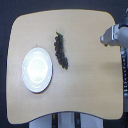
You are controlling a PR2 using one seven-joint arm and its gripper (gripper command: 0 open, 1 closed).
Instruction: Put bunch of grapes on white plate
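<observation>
Dark bunch of grapes (61, 50) just beside white plate (36, 70); hand (106, 38) well apart, grip state unclear; no legible writing.

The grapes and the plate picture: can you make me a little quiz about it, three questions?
1. True or false: the bunch of grapes already lies on the white plate.
2. Which way from the grapes is the plate in the exterior view? A) left B) right C) on top of them
3. Fill in: the end effector is over the table near its ____ edge in the exterior view.

Key: 1 false, they lie on the table beside it. 2 A. 3 right.
</observation>
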